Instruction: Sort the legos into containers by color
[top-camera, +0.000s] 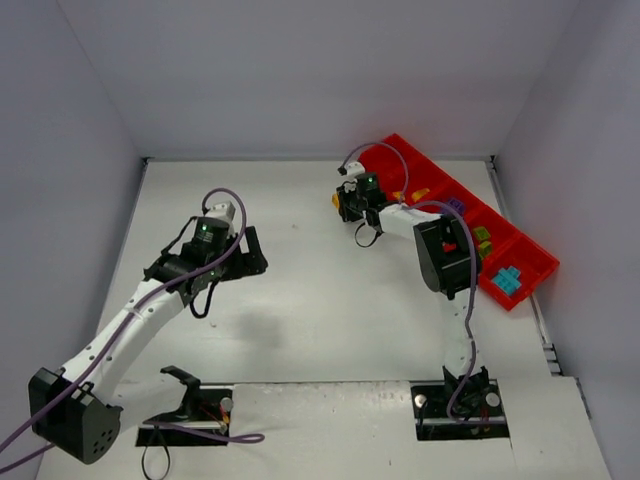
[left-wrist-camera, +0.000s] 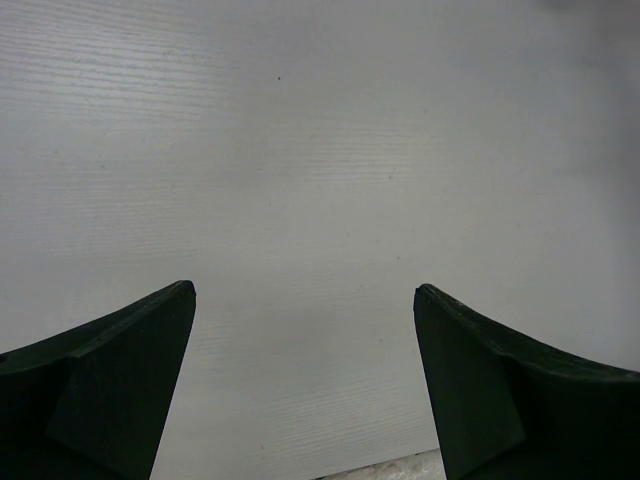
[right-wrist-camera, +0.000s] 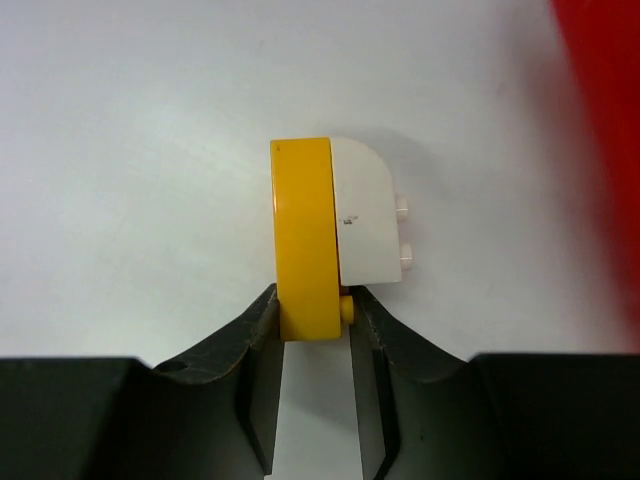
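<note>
- Orange-yellow lego, with a white rounded brick joined to its side: pinched at its lower end by my right claw, the fingers narrowed onto it.
- Location of that piece: over the white table, near the far end of the red tray.
- Tray contents, far compartment to near: orange legos, purple, lime green, cyan.
- My left claw: jaws wide, nothing between them, above bare table, well apart from the tray.
</note>
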